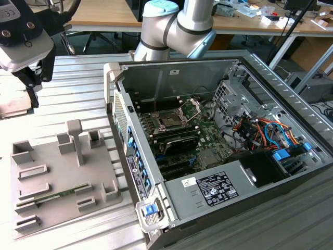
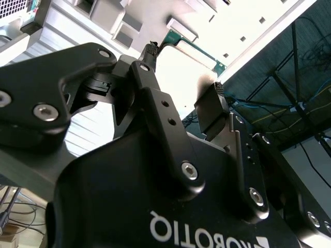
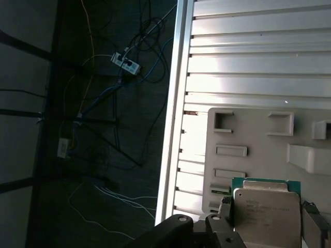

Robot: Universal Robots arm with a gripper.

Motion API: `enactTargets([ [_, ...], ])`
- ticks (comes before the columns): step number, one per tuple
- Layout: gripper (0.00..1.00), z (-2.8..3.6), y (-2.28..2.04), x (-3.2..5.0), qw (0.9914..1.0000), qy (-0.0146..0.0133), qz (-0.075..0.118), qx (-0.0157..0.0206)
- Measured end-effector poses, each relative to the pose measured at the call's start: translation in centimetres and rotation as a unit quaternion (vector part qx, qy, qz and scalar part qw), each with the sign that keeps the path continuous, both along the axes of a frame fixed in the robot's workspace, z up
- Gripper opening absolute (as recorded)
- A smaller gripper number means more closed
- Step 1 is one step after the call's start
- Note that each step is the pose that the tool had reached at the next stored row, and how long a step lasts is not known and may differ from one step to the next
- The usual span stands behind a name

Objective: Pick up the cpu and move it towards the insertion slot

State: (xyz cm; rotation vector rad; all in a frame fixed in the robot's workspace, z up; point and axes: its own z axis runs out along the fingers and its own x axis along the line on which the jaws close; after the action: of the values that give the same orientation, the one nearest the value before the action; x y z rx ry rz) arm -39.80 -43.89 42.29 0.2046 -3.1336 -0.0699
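Observation:
The cpu (image 3: 266, 214), a flat square chip with a pale metal top and green edge, sits between my gripper's (image 3: 267, 213) two black fingers, which press on its opposite sides. It hangs above the grey tray (image 3: 248, 132). In the second wrist view its green edge (image 2: 195, 49) shows between the fingertips of the gripper (image 2: 183, 70). In the exterior view one black finger (image 1: 34, 88) hangs at the far left with the pale cpu (image 1: 13, 108) at its tip, above the ribbed table. The insertion slot (image 1: 169, 120) lies in the open computer case, its hinged plate (image 1: 191, 108) raised.
The grey tray (image 1: 62, 182) with raised holders lies on the ribbed metal table (image 1: 78, 99), with a thin green memory stick (image 1: 54, 196) in it. The case's wall (image 1: 117, 99) stands between tray and socket. Cables and a drive cage (image 1: 244, 114) crowd the case's far side.

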Motion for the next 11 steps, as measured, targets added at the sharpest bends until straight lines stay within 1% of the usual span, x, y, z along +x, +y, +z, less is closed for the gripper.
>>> enactTargets([
  [11, 0.55, 0.0, 0.0, 0.39, 1.0, 0.0, 0.0, 0.0],
])
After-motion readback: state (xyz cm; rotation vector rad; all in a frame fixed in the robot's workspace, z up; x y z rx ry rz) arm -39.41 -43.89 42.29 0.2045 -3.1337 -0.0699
